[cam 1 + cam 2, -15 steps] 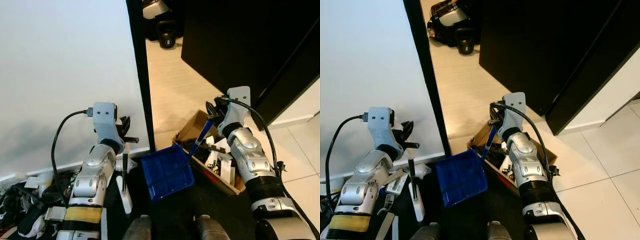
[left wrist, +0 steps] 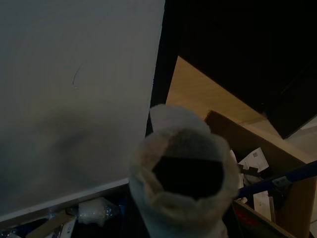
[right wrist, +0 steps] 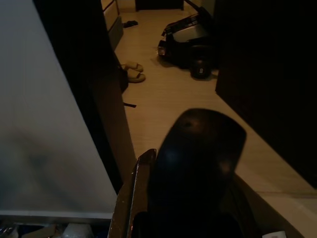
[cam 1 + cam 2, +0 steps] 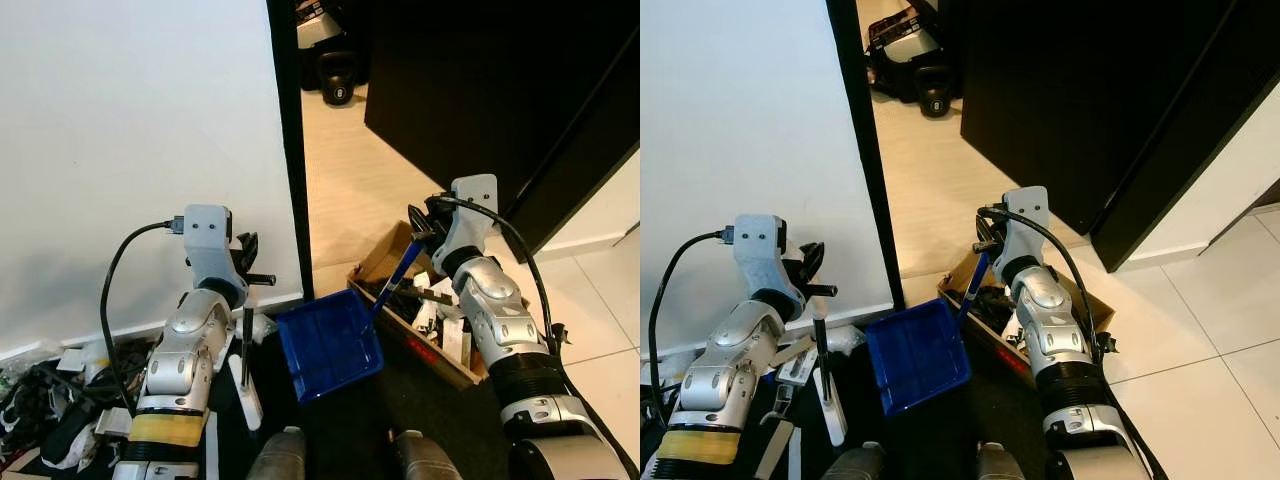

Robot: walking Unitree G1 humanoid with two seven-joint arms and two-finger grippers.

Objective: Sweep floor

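White wall (image 4: 130, 150) left, beige floor (image 4: 350, 190) past a doorway. My right gripper (image 4: 420, 235) pinches the blue dustpan (image 4: 328, 343) handle above a cardboard box (image 4: 420, 320). My left gripper (image 4: 245, 262) clamps an upright broom handle (image 4: 247, 345).

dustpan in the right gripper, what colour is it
Blue dustpan, clearest in the left eye view.

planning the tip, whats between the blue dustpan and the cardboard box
Nothing: in the left eye view the dustpan sits right against the box, and its blue handle slants up over the box to the right gripper.
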